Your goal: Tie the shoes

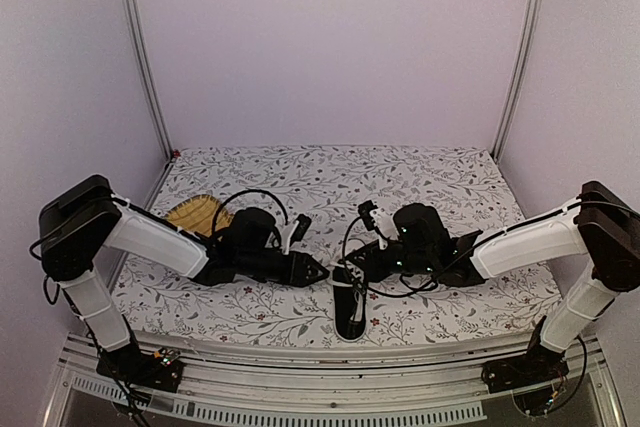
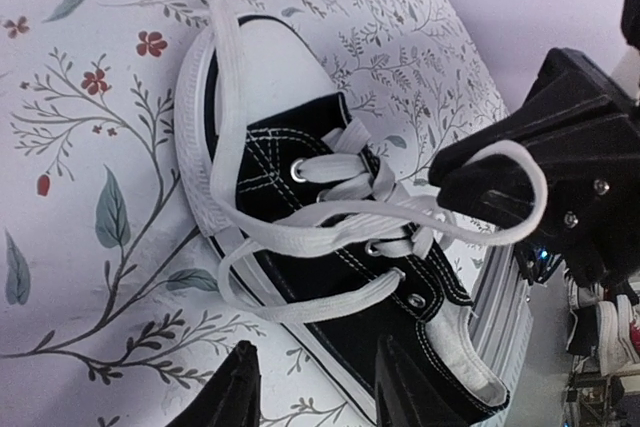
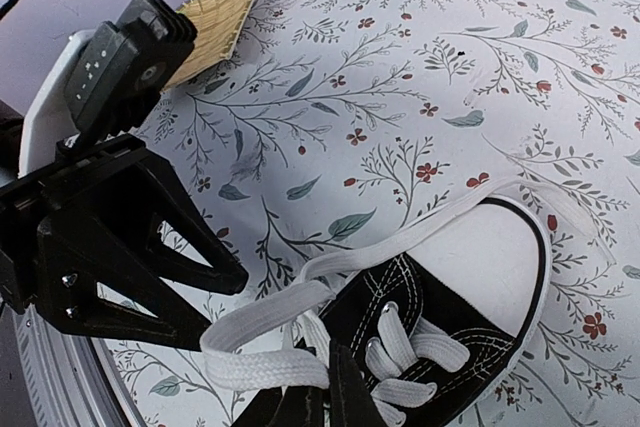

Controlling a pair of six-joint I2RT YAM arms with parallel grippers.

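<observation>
The small black sneaker (image 1: 350,315) with a white toe cap lies on the flowered cloth near the front edge, between both grippers. In the left wrist view the shoe (image 2: 330,267) lies with loose white laces (image 2: 300,237) draped over it. My left gripper (image 2: 315,347) is open and empty, its fingers just left of the shoe's side. My right gripper (image 3: 335,362) is shut on a loop of white lace (image 3: 260,347) and holds it up over the shoe's tongue. The same gripper (image 2: 450,172) shows in the left wrist view with the lace loop (image 2: 530,187) curving round its tip.
A yellow woven mat (image 1: 200,214) lies at the back left behind the left arm; it also shows in the right wrist view (image 3: 215,12). The left gripper (image 3: 225,307) stands open close to the held lace. The table's front rail (image 1: 330,377) runs just behind the shoe's heel.
</observation>
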